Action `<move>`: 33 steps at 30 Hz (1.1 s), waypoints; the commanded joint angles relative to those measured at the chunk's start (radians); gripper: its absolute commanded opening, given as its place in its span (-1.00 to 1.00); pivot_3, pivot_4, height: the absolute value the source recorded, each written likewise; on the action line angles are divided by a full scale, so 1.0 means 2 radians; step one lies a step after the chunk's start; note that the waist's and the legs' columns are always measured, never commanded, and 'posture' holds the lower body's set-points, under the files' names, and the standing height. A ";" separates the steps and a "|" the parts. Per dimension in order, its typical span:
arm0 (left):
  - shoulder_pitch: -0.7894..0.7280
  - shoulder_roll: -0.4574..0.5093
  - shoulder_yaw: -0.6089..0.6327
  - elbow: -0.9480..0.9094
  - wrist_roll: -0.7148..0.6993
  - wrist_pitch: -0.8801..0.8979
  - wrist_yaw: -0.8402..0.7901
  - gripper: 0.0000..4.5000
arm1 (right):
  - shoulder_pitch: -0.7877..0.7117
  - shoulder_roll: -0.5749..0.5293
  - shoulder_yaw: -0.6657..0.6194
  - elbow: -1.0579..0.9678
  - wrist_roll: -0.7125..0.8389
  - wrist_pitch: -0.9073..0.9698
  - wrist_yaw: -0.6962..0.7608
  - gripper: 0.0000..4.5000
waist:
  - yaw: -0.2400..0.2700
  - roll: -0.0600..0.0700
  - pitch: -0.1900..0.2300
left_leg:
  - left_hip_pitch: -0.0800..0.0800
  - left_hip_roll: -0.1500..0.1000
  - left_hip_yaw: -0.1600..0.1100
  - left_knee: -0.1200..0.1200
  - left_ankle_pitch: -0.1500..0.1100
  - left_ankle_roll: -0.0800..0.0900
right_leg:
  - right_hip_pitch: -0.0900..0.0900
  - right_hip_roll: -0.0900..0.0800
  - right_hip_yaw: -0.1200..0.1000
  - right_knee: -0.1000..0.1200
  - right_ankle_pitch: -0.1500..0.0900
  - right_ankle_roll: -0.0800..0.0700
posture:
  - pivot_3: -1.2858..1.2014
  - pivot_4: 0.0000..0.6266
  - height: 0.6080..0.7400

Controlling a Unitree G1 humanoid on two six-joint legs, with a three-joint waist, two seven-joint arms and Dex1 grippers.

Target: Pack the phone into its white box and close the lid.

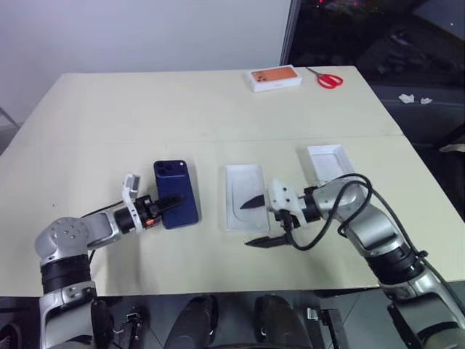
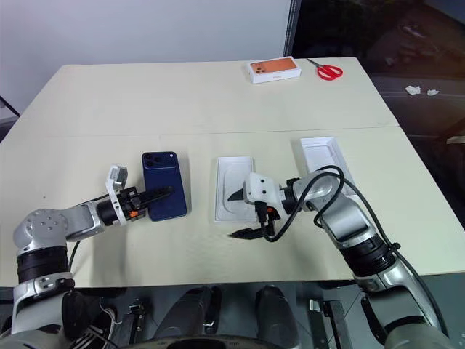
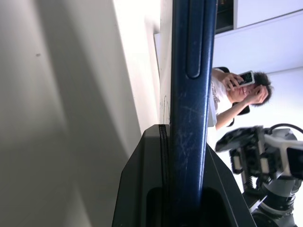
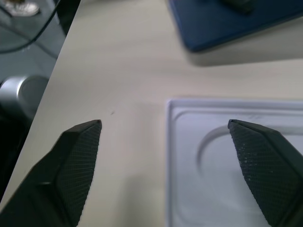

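So your left claw (image 1: 168, 203) is clamped on the left edge of the phone (image 1: 175, 193), and the left wrist view shows that dark blue edge pinched right between the fingers. The phone's camera end points toward 12 o'clock, its long axis running 12 to 6 across the bench (image 1: 109, 116). I can't tell if it's lifted a bit or still flat on the surface.

The white box (image 1: 244, 196) sits just beside the phone at its 3 o'clock, open side up, recess showing, and its long axis runs 12 to 6 too. So the two are basically parallel, which I'd say means a sideways carry toward 3 o'clock with barely any twist.

Your right claw (image 1: 258, 221) hangs over the near end of the white box with its fingers wide apart and nothing in them, one finger above the recess and one off the box's near edge. I'd pull it clear before the phone comes across.

The lid (image 1: 329, 161) lies inside-up at the box's 2 o'clock, nearer your right arm, so that hand looks like the one for closing later.
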 commanded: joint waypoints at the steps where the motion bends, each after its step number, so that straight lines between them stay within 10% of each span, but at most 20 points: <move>1: -0.012 0.004 0.006 -0.019 -0.017 -0.003 0.001 -1.00 | -0.004 -0.005 0.012 0.008 -0.026 -0.033 -0.014 0.17 | 0.001 0.000 0.000 | 0.000 0.000 0.000 0.000 0.000 0.000 | 0.000 0.000 0.000 0.000 0.000 0.000 | 0.03 -0.52 1.00; 15: -0.010 0.001 0.005 -0.033 -0.032 0.001 0.016 -1.00 | -0.006 -0.002 0.023 0.031 -0.043 -0.035 -0.022 0.17 | 0.002 -0.002 0.002 | 0.000 0.000 0.000 0.000 0.000 0.000 | 0.000 0.000 0.000 0.000 0.000 0.000 | 0.03 -0.52 1.00; 19: -0.008 0.001 0.004 -0.036 -0.035 0.002 0.016 -1.00 | -0.007 -0.001 0.026 0.033 -0.049 -0.037 -0.024 -0.60 | 0.001 -0.002 0.002 | 0.000 0.000 0.000 0.000 0.000 0.000 | 0.000 0.000 0.000 0.000 0.000 0.000 | 0.03 -0.52 1.00; 33: -0.035 0.015 0.018 -0.025 -0.050 0.005 0.027 -1.00 | -0.032 0.071 0.047 0.079 -0.087 -0.044 -0.087 -0.60 | -0.004 -0.003 0.001 | 0.000 0.001 0.000 0.000 0.001 -0.001 | 0.000 0.001 0.000 0.001 0.000 0.000 | 0.03 -0.52 1.00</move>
